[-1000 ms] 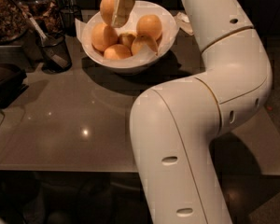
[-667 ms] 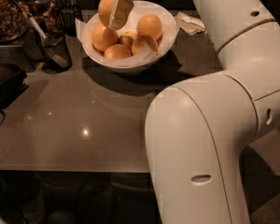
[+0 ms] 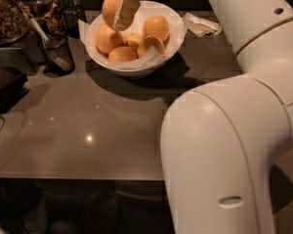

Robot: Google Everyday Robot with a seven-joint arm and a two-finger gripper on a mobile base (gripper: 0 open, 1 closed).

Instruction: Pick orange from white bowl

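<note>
A wide white bowl (image 3: 151,62) lined with white paper stands at the back of the grey table. It holds several oranges, among them one at the left (image 3: 107,38), one at the back right (image 3: 156,27) and a paler yellowish one (image 3: 149,45). My gripper (image 3: 118,9) is above the bowl's left rim, shut on a deep-orange orange (image 3: 110,6) that it holds clear of the others. A cream finger (image 3: 124,13) covers the fruit's right side.
A black mesh cup (image 3: 56,52) with utensils stands left of the bowl. Folded napkins (image 3: 202,23) lie at the back right. A dark tray (image 3: 5,84) sits at the left edge. My white arm (image 3: 224,145) fills the right foreground.
The gripper with the orange has risen a little above the bowl. My arm has swung closer and fills more of the right side.
</note>
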